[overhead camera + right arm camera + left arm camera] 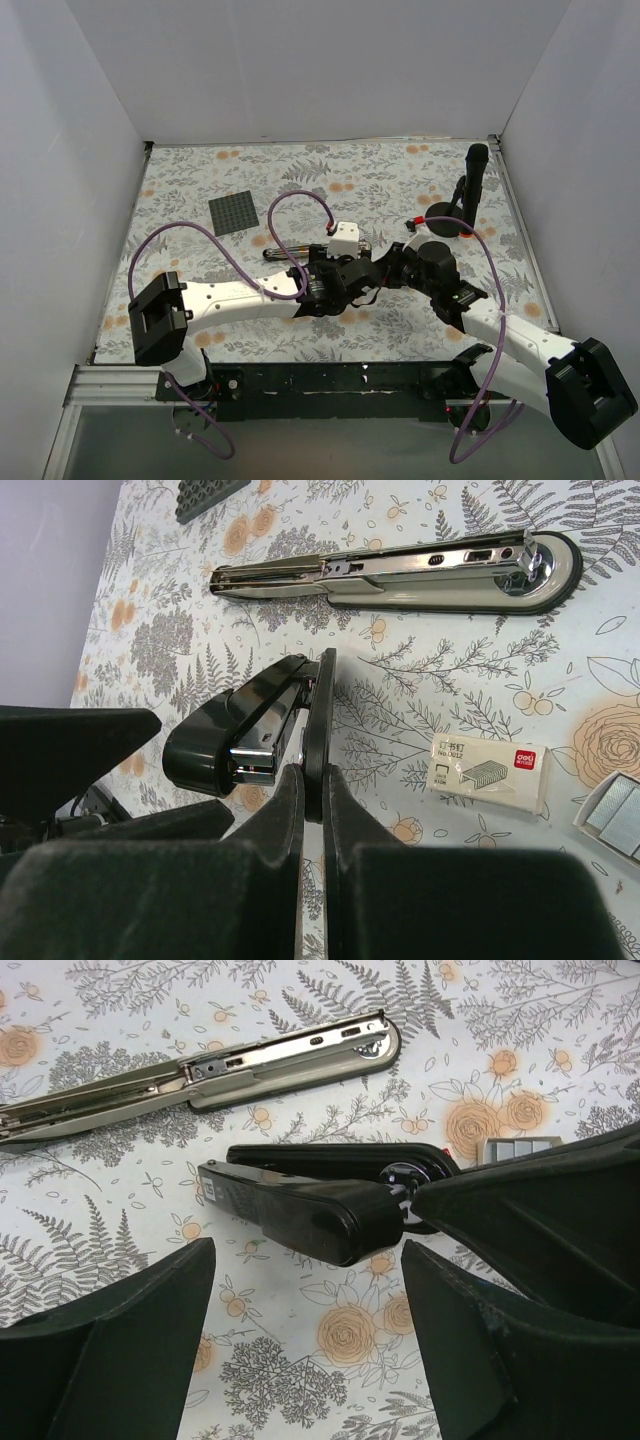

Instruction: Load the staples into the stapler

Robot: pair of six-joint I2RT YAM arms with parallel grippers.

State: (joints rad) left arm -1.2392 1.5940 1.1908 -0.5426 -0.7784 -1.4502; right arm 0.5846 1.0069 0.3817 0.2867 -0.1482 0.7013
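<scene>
With the jaws of the right gripper (312, 775) pinching the thin arm of the small slim black desk stapler (235, 730) well above the flowered counter (420, 680), the left gripper (308, 1260), jaws spread, should grip its thick arm and swing it open slowly.

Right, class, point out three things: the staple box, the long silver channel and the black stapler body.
staple box (490, 776): right wrist view, centre of its printed top face.
silver channel (400, 572): right wrist view, midway along the metal rail.
black stapler body (300, 1208): left wrist view, on its glossy rounded cover.
</scene>
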